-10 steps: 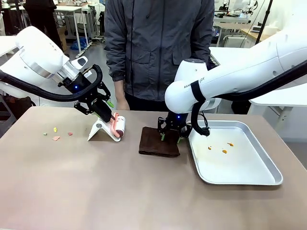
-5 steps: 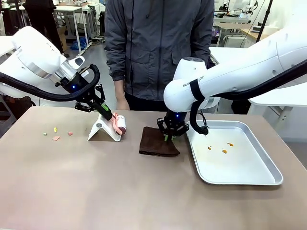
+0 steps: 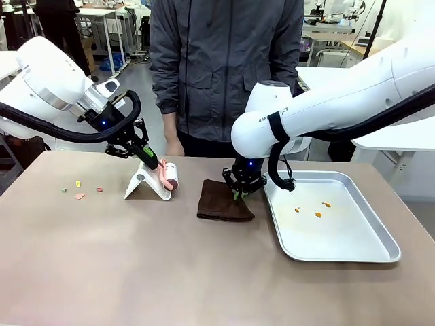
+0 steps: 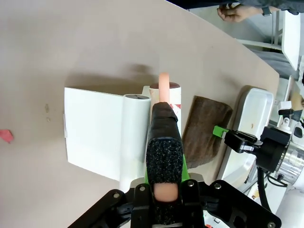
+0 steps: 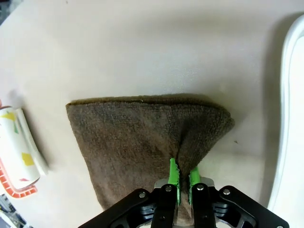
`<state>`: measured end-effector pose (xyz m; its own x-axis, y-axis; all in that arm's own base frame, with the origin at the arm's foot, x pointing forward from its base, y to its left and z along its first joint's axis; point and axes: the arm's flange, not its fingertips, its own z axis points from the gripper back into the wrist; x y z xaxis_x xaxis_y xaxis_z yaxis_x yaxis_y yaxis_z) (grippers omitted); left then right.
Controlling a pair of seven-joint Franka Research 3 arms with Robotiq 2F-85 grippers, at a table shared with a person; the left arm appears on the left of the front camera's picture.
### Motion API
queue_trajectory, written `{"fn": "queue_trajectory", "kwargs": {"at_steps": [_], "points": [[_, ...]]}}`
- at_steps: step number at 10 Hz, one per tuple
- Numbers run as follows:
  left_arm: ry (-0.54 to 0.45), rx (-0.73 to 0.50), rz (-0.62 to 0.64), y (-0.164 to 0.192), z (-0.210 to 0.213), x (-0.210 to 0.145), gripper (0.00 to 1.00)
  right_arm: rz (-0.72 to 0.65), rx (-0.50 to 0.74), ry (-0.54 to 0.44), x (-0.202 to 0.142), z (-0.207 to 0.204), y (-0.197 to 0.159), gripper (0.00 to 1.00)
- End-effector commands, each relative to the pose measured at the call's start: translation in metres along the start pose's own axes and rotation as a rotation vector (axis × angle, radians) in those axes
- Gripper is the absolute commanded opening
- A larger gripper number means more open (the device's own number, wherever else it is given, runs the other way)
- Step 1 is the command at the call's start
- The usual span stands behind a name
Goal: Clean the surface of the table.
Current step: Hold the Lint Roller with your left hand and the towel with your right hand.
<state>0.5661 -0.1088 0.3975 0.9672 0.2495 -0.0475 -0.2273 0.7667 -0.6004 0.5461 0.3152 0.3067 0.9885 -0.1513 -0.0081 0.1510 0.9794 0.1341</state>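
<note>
Left claw [image 3: 152, 164] pinches the pink-handled lint roller [image 3: 168, 178]; right claw [image 3: 238, 194] pinches a fold of brown terry cloth [image 3: 219, 203], presumably to wipe the taupe tabletop [image 3: 136, 265].

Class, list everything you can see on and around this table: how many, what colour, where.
table: one, brownish-taupe, under everything
tray: one, shiny metal, right side
orange scraps: three, in the tray
cloth: one, dark brown, centre
lint roller: one, pink handle, white roll, left of cloth
stand: one, white, beside lint roller
small scraps: four, mixed colours, far left
person: one, grey jacket, far side
left gripper: black, shut on lint roller
right gripper: black, green pads, shut on cloth
</note>
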Motion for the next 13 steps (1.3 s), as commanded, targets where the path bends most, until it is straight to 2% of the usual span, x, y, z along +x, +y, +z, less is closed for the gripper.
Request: {"fn": "queue_trajectory", "kwargs": {"at_steps": [1, 4, 5, 6, 8, 9, 10, 13], "points": [[-0.031, -0.036, -0.050, -0.001, 0.009, -0.010, 0.00, -0.007, 0.077, 0.039, 0.000, 0.000, -0.006, 0.00], [-0.009, -0.155, -0.140, 0.001, 0.020, -0.019, 0.00, 0.004, 0.473, 0.106, -0.008, 0.044, -0.043, 0.00], [0.008, -0.200, -0.167, 0.002, 0.028, -0.023, 0.00, 0.048, 0.641, 0.198, -0.015, 0.062, -0.059, 0.00], [0.020, -0.226, -0.184, 0.006, 0.037, -0.026, 0.00, 0.090, 0.752, 0.251, -0.023, 0.075, -0.071, 0.00], [0.165, -0.289, -0.258, 0.020, 0.061, -0.036, 0.00, 0.189, 0.931, 0.346, -0.042, 0.097, -0.092, 0.00], [0.162, -0.333, -0.261, 0.031, 0.077, -0.044, 0.00, 0.232, 0.982, 0.369, -0.055, 0.106, -0.102, 0.00], [0.204, -0.359, -0.265, 0.042, 0.092, -0.053, 0.00, 0.252, 1.026, 0.377, -0.068, 0.114, -0.111, 0.00], [0.182, -0.485, -0.297, 0.095, 0.140, -0.079, 0.00, 0.279, 0.987, 0.300, -0.121, 0.135, -0.153, 0.00]]}}
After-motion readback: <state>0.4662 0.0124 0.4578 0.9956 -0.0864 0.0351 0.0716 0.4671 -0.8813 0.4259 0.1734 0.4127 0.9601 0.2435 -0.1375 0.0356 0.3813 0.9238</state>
